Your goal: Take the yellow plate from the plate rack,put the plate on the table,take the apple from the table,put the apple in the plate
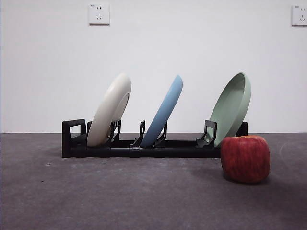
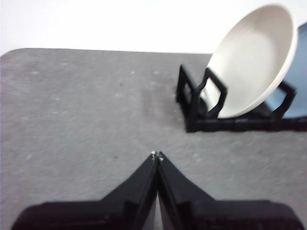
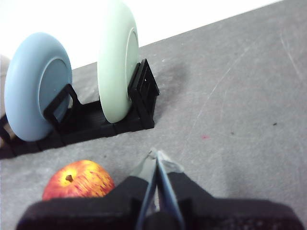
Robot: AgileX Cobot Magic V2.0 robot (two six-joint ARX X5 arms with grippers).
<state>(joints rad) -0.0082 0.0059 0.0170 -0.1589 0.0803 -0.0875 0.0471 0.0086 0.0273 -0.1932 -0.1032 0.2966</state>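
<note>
We see a bare test bench in what looks like a lab: a dark grey table point(image 1: 120, 196) against a plain white wall point(image 1: 48, 72), two wall sockets point(image 1: 99, 14) above it, and a plate rack point(image 1: 144, 146) staged with a red apple.

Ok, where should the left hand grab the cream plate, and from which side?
Take the cream plate by its upper rim, coming down from above. It stands on edge in the rack, at the handle end, tilted toward the blue plate, so the top rim is free while dividers hold the bottom. The left hand is shut and must open first.
</note>
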